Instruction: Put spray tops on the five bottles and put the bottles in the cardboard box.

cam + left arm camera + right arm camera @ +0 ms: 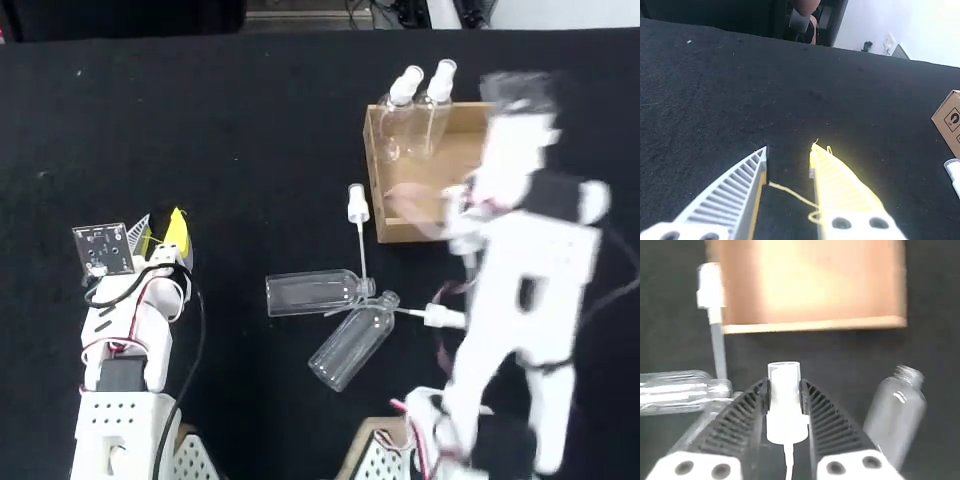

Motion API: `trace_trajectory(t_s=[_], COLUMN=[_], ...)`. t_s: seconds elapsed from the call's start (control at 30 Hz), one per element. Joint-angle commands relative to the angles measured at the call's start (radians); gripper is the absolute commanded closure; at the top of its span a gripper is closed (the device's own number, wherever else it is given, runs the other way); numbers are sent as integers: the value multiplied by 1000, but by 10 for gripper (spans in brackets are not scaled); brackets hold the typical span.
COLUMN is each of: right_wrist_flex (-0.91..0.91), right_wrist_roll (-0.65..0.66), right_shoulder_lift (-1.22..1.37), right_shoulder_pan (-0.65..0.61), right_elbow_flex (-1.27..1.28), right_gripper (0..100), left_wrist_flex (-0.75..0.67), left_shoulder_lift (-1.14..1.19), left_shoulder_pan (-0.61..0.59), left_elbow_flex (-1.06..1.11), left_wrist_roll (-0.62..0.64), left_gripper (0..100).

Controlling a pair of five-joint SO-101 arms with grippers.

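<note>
My right gripper (785, 386) is clamped on a spray top (785, 412). My left gripper (789, 150) sits at the table's (250, 120) 8 o'clock, fingers apart and empty. Beyond lie a flat bottle (318, 293) and a slanted bottle (352, 345), both topless, with a loose spray top (357, 205) at their 12 o'clock. Farthest, toward 1 o'clock, the cardboard box (373, 180) holds two capped bottles (405, 125). I judge two of five done.
</note>
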Motion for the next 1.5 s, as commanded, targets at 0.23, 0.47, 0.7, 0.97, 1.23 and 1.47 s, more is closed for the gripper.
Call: trace_trajectory(t_s=[0.23,0.47,0.7,0.97,1.23,1.47], right_wrist_flex=[-275,-692,-985,-1040,-957,-532], right_wrist_roll=[-37,-226,-230,-227,-235,-224], right_shoulder_lift=[-312,-321,-320,-211,68,-53], right_shoulder_pan=[-319,-585,-812,-890,-907,-838], right_elbow_flex=[372,590,765,763,550,278], right_gripper=[987,987,984,983,748,745], left_wrist_flex=[2,3,3,2,3,83], left_shoulder_lift=[-12,-12,-12,-12,-12,-11], left_shoulder_pan=[-10,-59,-197,-262,-260,-189], left_elbow_flex=[24,24,7,1,2,-24], left_wrist_roll=[6,6,89,180,180,152], left_gripper=[859,862,863,863,862,859])
